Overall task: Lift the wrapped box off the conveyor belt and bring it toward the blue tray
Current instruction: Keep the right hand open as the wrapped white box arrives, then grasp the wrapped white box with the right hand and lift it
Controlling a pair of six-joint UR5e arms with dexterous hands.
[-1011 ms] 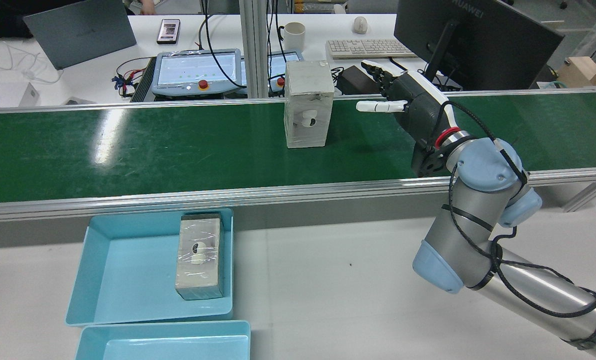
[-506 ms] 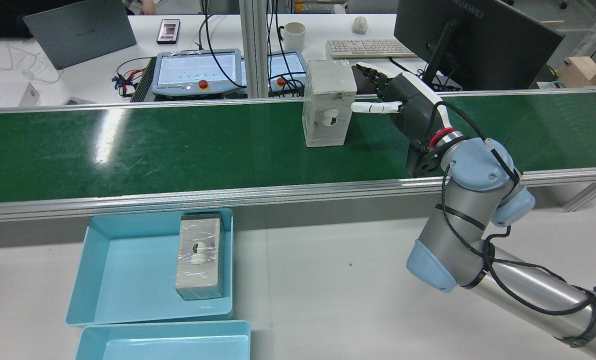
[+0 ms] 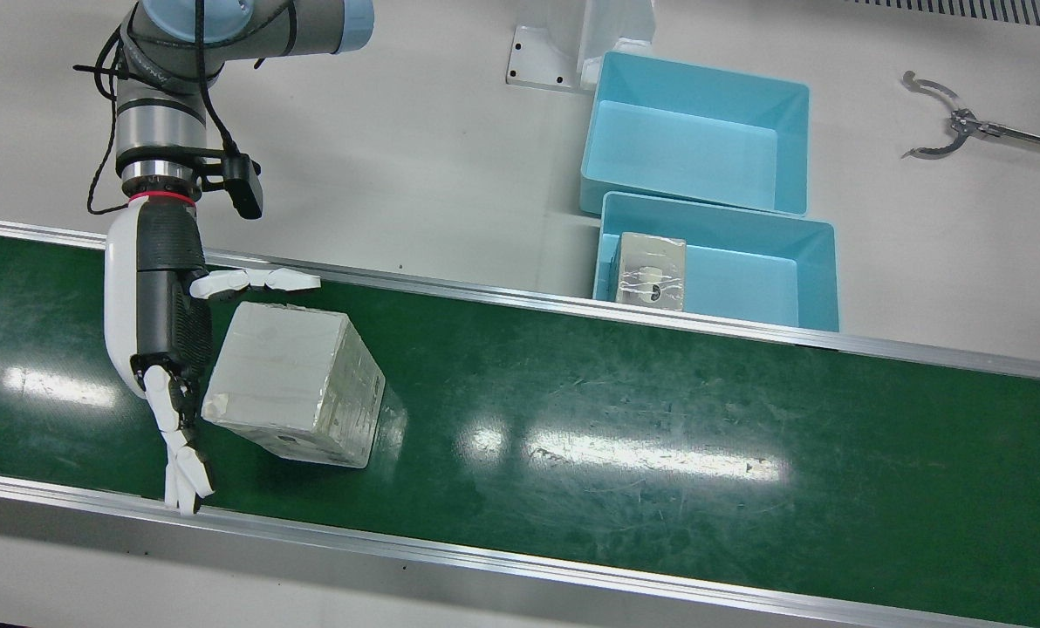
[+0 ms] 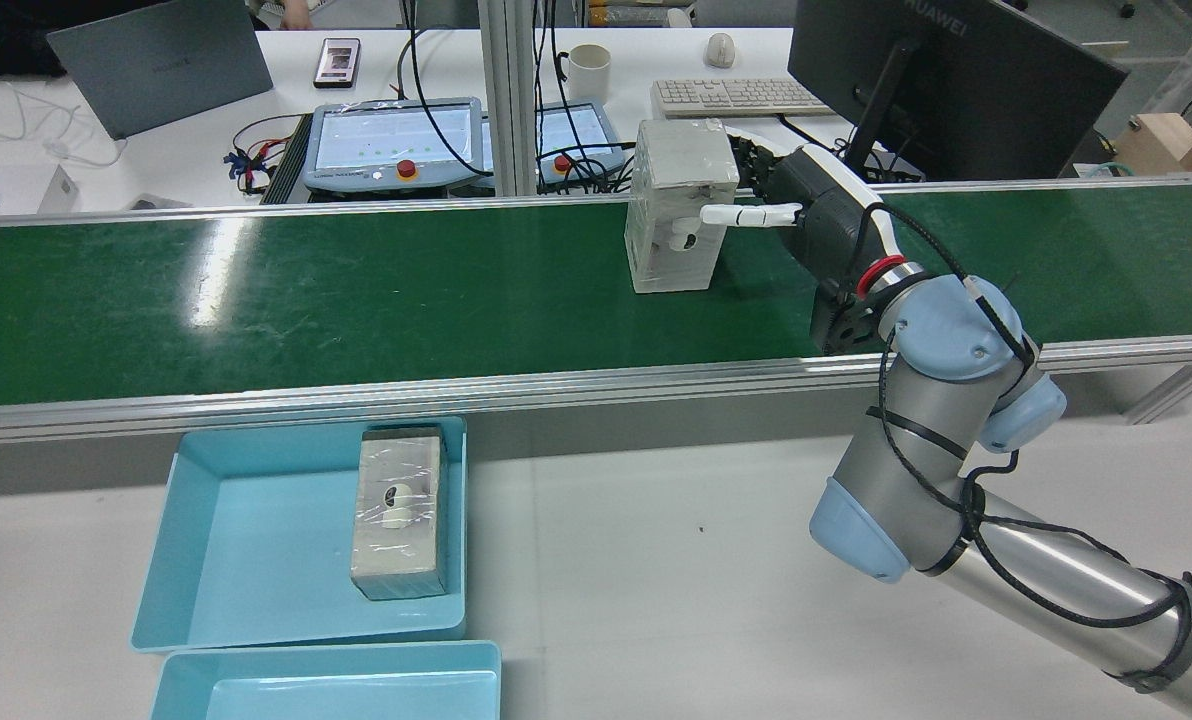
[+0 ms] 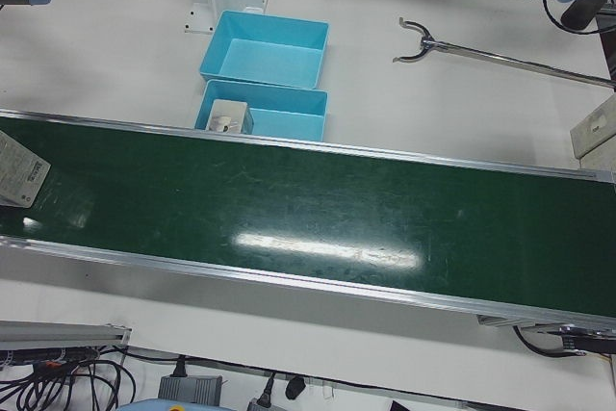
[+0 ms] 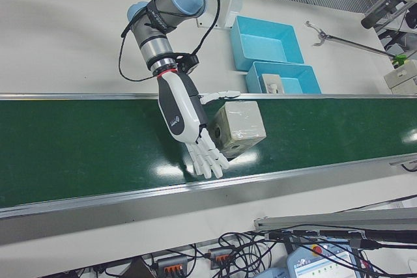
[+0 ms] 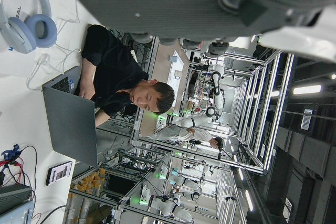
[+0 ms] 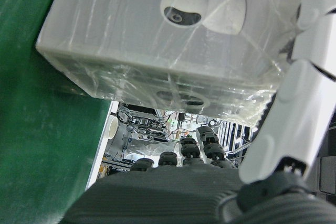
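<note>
Since a second earlier the wrapped box (image 4: 683, 205) had travelled along the conveyor belt (image 4: 356, 300) toward the right robot hand (image 4: 811, 215), from well apart to touching; the arm shifted only slightly.

Right robot hand was spread, not clenched; thumb (image 4: 746, 213) lay across the near printed face, the other fingers (image 3: 180, 436) reached along the far side; palm just beside the box's end; nothing was lifted yet, box standing on the belt.

Left robot hand: its own camera showed only part of it, pointed off across the room; state could not be told.

Risks, as judged: the belt may carry the box on into the palm and tip or twist it before the fingers close; the plastic wrap looked slick, so a loose closure could let it slip on the lift.

Box stood upright, long axis vertical; printed face toward the blue tray (image 4: 226, 540) side.
</note>
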